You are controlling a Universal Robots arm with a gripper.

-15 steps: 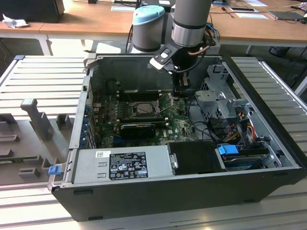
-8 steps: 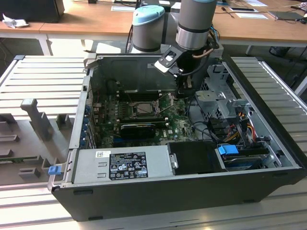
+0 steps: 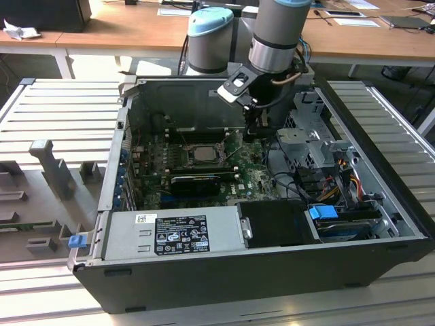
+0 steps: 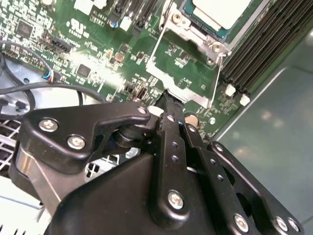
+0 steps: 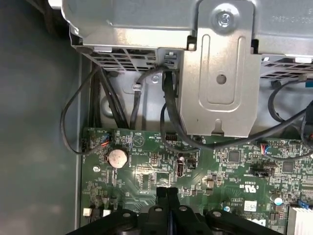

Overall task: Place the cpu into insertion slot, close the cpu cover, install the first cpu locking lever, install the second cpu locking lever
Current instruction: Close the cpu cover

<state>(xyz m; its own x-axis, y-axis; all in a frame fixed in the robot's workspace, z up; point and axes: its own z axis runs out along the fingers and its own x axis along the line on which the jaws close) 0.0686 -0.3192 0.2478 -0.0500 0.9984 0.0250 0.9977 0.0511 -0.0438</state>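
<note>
The cpu, with its pale metal top, lies in the insertion slot on the green board. The cpu cover is swung open off the slot, and green board shows through its window. A thin lever rod runs along one side of the cover. My gripper is shut, fingers pressed together with nothing seen between them. Its tips sit right at the cover's free edge; I cannot tell whether they touch it. In the exterior view it hangs to the right of the slot.
A metal drive cage with dark cables stands close to the right of the gripper. Black memory slots flank the socket. A black heatsink block and the power supply lie nearer the case front.
</note>
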